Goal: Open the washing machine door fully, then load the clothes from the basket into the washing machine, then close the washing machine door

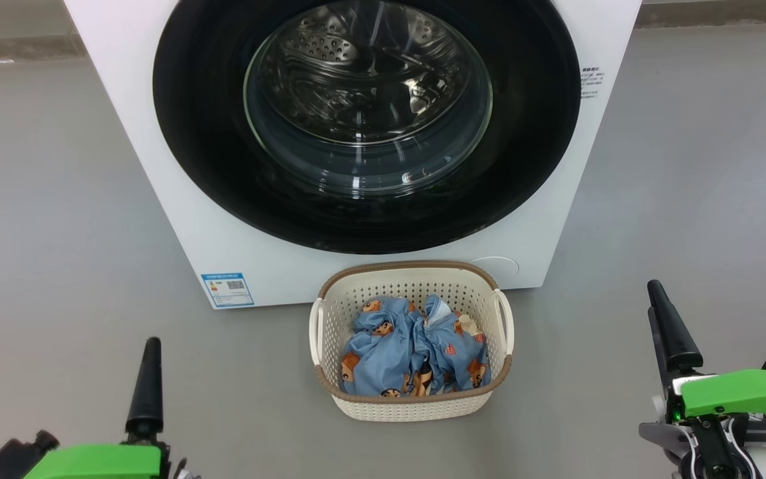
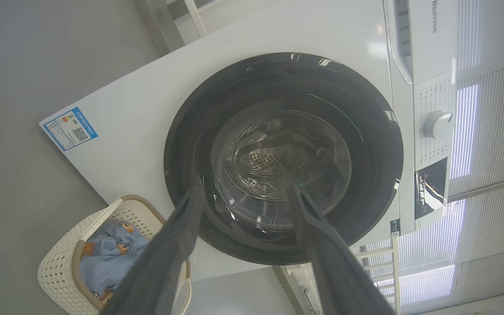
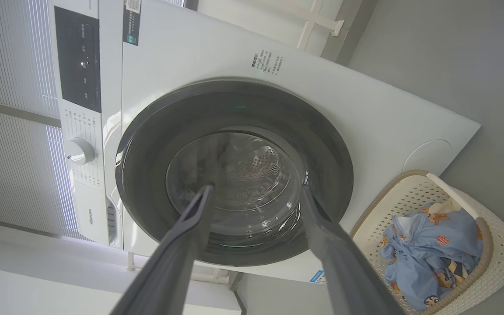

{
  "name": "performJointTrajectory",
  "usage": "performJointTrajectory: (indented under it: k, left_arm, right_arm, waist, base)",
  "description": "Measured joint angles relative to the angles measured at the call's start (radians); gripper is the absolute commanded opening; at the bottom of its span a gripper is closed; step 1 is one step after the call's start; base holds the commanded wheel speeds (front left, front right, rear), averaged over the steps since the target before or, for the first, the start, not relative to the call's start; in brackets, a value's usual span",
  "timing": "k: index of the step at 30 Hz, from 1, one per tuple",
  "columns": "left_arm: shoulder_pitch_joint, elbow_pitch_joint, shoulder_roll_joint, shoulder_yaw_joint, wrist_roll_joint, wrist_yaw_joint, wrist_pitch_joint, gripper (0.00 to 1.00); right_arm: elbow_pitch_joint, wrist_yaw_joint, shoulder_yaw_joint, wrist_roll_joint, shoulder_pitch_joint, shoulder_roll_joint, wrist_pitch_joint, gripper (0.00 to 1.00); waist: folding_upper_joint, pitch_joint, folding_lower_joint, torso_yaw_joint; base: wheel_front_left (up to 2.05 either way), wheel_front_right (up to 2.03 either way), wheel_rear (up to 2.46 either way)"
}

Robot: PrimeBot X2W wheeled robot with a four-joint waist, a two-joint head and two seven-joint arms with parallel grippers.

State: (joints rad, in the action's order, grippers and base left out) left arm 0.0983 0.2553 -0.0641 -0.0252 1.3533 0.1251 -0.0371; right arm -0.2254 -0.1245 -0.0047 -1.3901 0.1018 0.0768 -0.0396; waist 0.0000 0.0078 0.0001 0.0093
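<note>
The washing machine point(image 1: 223, 253) stands straight ahead, and its round black door point(image 1: 366, 113) lies shut against the front, with the steel drum showing through the glass bowl. The cream basket point(image 1: 409, 267) sits on the floor against the machine's base and holds the crumpled light-blue bear-print clothes point(image 1: 409, 349). My left gripper point(image 1: 150, 346) hovers low at the left and my right gripper point(image 1: 655, 289) low at the right, both well short of the basket. In the wrist views the left gripper point(image 2: 245, 189) and right gripper point(image 3: 256, 188) are open and empty, pointing at the door point(image 2: 282, 148).
Grey floor point(image 1: 57, 233) stretches on both sides of the machine and basket. A blue label point(image 1: 227, 289) marks the machine's lower left, and a round service flap point(image 1: 496, 266) sits at its lower right. The control knob point(image 2: 438, 124) is on the top panel. White blinds point(image 3: 11, 87) hang behind.
</note>
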Motion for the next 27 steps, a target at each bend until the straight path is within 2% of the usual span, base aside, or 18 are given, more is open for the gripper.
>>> performJointTrajectory:
  k: [13,27]
  left_arm:
    - [0.007,0.002,-0.003,-0.02,-0.192,0.0,-0.034,1.0]
    - [0.031,0.033,-0.004,-0.036,-0.47,0.0,-0.077,1.0]
  right_arm:
    - [0.007,0.0,0.058,0.17,0.025,0.033,-0.035,1.0]
    - [-0.023,0.0,0.104,0.37,0.046,0.059,-0.075,1.0]
  waist:
    - [0.0,0.0,0.0,0.003]
    - [0.0001,-0.003,-0.0001,0.005]
  base:
    - [0.0,0.0,0.0]
    - [0.0,0.0,0.0]
